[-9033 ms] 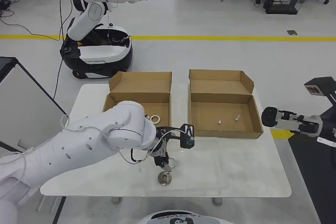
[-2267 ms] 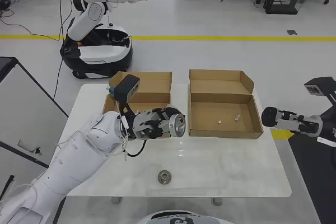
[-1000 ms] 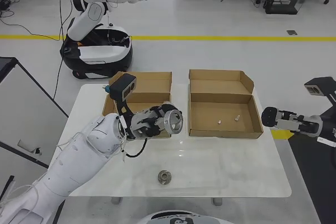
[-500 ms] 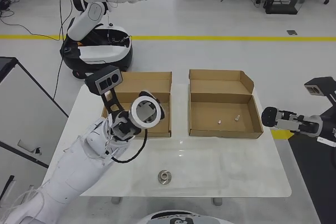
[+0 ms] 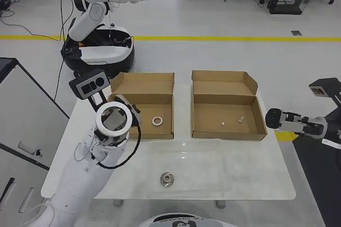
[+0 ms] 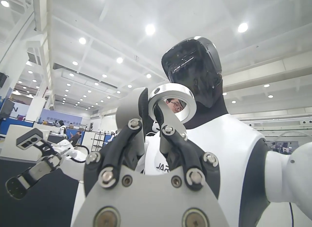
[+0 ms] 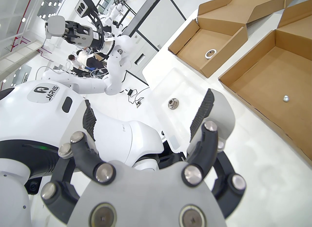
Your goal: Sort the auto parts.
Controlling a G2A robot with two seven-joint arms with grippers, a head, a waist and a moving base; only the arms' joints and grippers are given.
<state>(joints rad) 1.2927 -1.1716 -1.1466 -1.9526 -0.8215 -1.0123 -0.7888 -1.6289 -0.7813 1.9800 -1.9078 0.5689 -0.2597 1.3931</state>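
Presently the left jaws point upward and pinch the wall of a metal ring [image 6: 171, 90]: one jaw inside the bore, the other outside. Nine seconds earlier these jaws were down at the tabletop [image 5: 233, 164], beside the hub [image 5: 167, 180]; the left arm [image 5: 94, 164] then carried the ring over the left box [image 5: 149, 110] and, within the last second, swung it up and aside, above the box's left wall. The ring was never let go, so it remains unsorted. A second ring [image 5: 157, 120] has lain in the left box throughout, which suggests that box as the destination; the arm would need to return over it and lower before releasing. The hub stays untouched near the tabletop's front edge. Two bolts [image 5: 240, 119] lie in the right box [image 5: 216, 110]. The right jaws stand wide and empty, off the tabletop's right edge, near the right box, unmoved.
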